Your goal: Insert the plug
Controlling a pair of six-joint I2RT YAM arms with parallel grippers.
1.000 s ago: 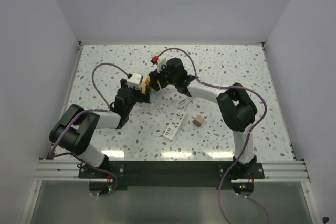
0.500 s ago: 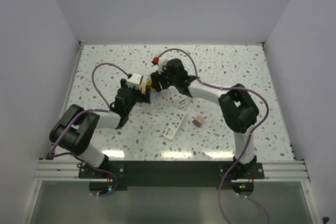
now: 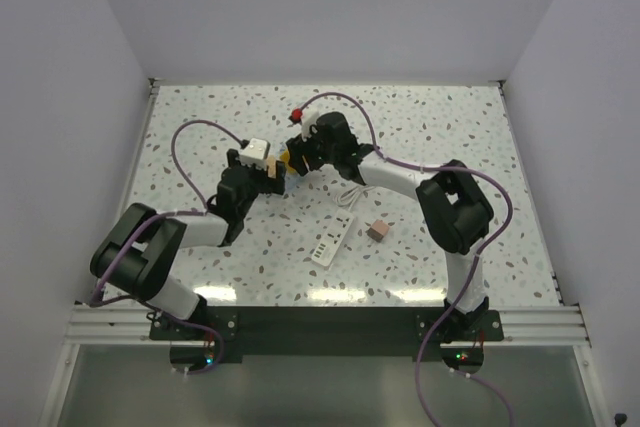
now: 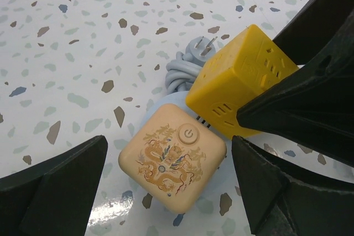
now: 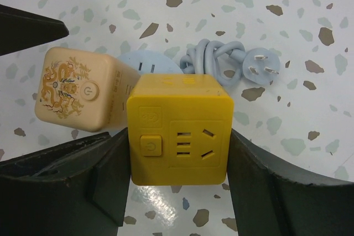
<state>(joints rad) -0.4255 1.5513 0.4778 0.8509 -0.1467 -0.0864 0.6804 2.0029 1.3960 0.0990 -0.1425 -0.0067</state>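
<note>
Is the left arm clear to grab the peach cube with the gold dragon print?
Probably yes: the left end effector is open, with the peach plastic cube between its fingers. The yellow socket cube, gripped by the right end effector, crowds one corner.

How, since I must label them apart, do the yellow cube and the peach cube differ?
The yellow cube is clamped by the right gripper. The peach cube lies unheld inside the open left gripper. The yellow cube is plain, with socket holes on its faces, while the peach cube bears a brownish dragon pattern. Both are rounded cubes with a power button.
</note>
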